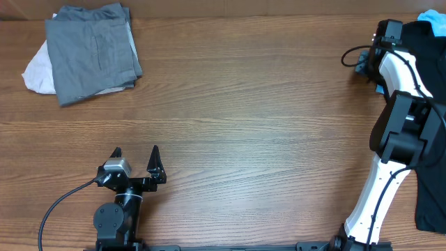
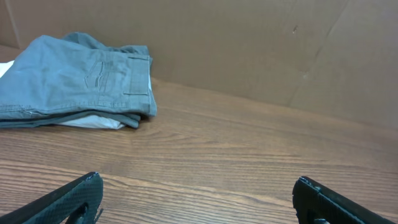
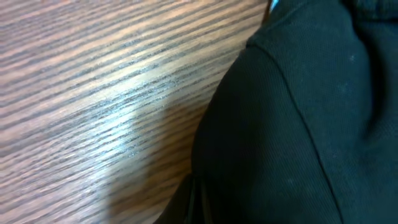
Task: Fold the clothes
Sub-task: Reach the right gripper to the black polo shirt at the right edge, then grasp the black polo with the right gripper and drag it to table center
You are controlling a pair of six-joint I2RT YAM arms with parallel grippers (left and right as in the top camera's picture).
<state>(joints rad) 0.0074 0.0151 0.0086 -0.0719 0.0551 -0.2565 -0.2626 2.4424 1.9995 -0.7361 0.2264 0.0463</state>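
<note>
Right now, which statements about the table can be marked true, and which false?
1. The left end effector is open. True.
2. The grey garment lies spread out mid-table. False: it is folded, at the far left corner.
3. White cloth lies under the grey garment. True.
4. The right arm reaches toward the grey garment. False: it reaches to the black shirt at the right edge.

black shirt (image 1: pixel 431 52) cut by right edge; white garment (image 1: pixel 36 73) mostly hidden under grey garment (image 1: pixel 90 52)
</note>
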